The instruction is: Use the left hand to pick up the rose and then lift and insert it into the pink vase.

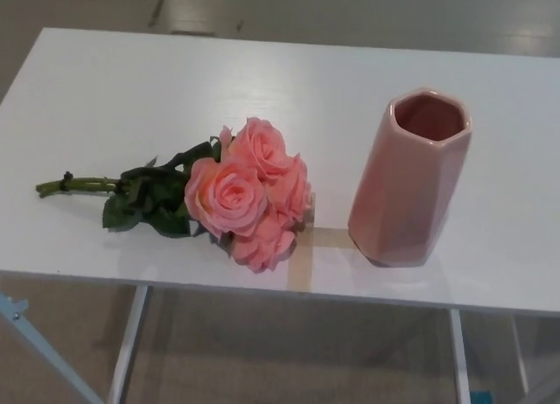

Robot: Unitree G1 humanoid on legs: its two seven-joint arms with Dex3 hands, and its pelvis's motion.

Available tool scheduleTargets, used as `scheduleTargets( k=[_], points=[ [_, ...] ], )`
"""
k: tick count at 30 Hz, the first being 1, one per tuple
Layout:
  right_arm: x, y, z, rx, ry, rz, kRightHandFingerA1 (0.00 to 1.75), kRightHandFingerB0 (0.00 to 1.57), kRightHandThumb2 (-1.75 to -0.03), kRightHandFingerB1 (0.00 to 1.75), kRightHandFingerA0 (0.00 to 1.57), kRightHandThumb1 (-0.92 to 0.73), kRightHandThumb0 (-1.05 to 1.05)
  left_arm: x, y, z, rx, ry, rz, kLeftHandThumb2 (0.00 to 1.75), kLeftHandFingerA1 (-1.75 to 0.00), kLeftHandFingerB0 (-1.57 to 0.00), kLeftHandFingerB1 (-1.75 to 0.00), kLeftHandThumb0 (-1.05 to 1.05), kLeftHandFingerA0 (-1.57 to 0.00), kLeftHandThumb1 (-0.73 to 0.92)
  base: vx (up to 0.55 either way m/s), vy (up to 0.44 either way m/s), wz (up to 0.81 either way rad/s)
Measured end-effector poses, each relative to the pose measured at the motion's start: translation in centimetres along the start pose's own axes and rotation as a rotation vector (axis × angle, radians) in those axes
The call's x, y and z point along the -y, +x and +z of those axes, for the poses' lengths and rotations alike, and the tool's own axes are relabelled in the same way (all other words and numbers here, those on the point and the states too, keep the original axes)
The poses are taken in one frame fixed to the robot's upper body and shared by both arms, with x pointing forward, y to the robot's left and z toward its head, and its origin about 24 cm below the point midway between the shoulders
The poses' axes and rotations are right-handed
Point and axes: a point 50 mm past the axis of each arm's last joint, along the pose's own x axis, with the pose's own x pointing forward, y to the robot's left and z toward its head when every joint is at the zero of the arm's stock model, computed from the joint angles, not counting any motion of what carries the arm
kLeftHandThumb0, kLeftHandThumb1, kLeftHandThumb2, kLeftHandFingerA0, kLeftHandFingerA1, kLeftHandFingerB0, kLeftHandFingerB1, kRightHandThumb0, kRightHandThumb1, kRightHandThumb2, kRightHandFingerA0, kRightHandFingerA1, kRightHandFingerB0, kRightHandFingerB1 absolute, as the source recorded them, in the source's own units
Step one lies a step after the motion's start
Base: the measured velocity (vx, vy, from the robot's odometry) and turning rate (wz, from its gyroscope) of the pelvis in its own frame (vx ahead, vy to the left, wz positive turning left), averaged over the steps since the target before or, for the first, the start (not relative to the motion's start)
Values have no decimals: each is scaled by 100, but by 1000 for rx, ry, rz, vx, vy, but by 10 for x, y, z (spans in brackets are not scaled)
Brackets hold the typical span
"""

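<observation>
Rose (245, 192) bunch, pink blooms, green leaves, lying flat beside upright pink vase (409, 181), neither hand in view

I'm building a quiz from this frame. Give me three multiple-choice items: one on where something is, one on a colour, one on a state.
1. The rose bunch lies where relative to the pink vase?
A. inside it
B. to the robot's left of it
C. behind it

2. What colour are the blooms?
A. pink
B. white
C. yellow

3. How is the vase standing?
A. tipped over
B. upside down
C. upright, mouth open

Answers: 1 B, the bunch lies flat on the white table, apart from the vase; 2 A, the petals are pink; 3 C, its open mouth faces up.
</observation>
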Motion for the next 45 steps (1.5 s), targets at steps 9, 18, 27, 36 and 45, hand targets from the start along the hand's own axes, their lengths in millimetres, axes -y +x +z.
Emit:
scheduleTargets(
  k=[9,18,27,36,45],
  points=[
    [0,0,-2,-2,4,1,49,54,-59,44,64,-68,-29,4,-1,1,34,-17,-6,57,-36,-31,-32,-42,-41,55,0,0,0],
    [-1,0,-2,0,-9,5,49,54,-59,44,66,-69,-29,13,-15,20,276,0,-118,68,-39,-28,-39,-58,-22,42,0,0,0],
    [-1,0,-2,1,-7,5,49,55,-59,44,66,-69,-29,1,-43,33,446,62,-243,69,-49,-45,-47,-49,-40,38,0,0,0],
    [-2,0,0,5,-6,6,49,54,-60,44,65,-69,-29,-14,-86,68,661,205,-375,72,-54,-36,-45,-50,-45,37,0,0,0],
    [-2,0,2,11,-5,6,49,53,-60,44,64,-69,-29,-14,-140,110,919,308,-479,72,-55,-35,-45,-49,-46,36,0,0,0]
  ],
)
